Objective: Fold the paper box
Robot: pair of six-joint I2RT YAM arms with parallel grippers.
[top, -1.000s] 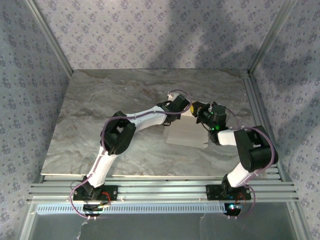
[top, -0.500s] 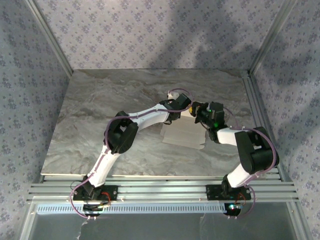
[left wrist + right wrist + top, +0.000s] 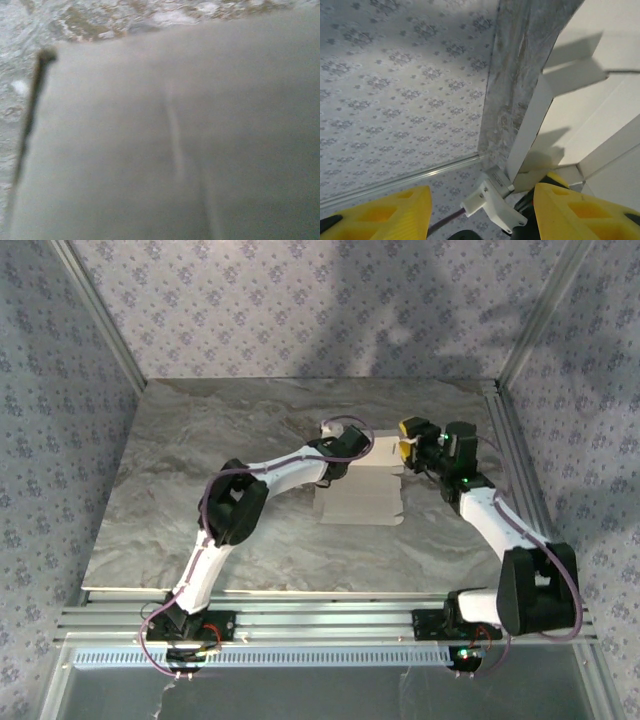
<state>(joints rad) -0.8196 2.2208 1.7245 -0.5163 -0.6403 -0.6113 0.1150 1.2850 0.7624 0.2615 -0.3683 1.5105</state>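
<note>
The right claw (image 3: 406,437), with its yellow plastic fingers (image 3: 385,212), stood spread wide. In its own wrist view one finger sat at the lower left and the other at the lower right, with an open gap between them and nothing pinched. Beyond that gap ran the thin edge of one panel of the white thin-cardboard paper box (image 3: 600,95). Its creased panels and a small pointed tab took up the right side of that view, seen against the grey marbled table top (image 3: 517,65) and the lilac flower-patterned wall (image 3: 395,75). From above, the right claw hung just beside the far right corner of the paper box (image 3: 358,498). The box lay partly unfolded on the table (image 3: 220,450), a little right of the middle, its broad near panel flat with small tabs at its right edge. The left claw (image 3: 360,448) was over the far left part of the box, at the end of the white left arm (image 3: 280,472) that stretched across from the near left. Whether its fingers were apart or together could not be told, as the wrist hid them from above. The left wrist view was blurred and very close to the cardboard (image 3: 175,150). It showed a pale surface with a faint crease running down it, a thin dark line near its left edge, and a strip of marbled table (image 3: 100,20) at the top.
</note>
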